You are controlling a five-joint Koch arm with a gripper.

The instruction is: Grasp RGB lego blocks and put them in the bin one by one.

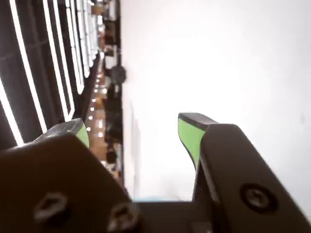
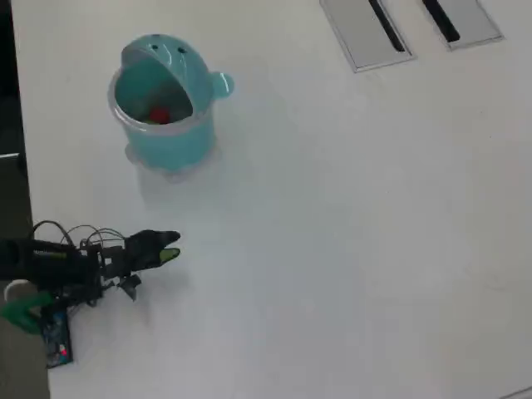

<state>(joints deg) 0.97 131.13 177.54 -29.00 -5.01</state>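
In the overhead view the round teal bin (image 2: 170,145) stands upright at the table's upper left, its face lid flipped back. A red lego block (image 2: 160,115) lies inside it; no other block shows on the table. My gripper (image 2: 172,246) hovers low over the white table, below the bin and well apart from it. In the wrist view, which lies on its side, my gripper (image 1: 132,122) is open: its green pads (image 1: 188,136) stand wide apart with only bare white table between them.
Two grey recessed panels (image 2: 366,29) with black slots sit at the top right of the overhead view. The arm's body with its wires (image 2: 58,262) and a small circuit board (image 2: 56,341) lie at the table's left edge. White tabletop (image 2: 349,249) spreads to the right.
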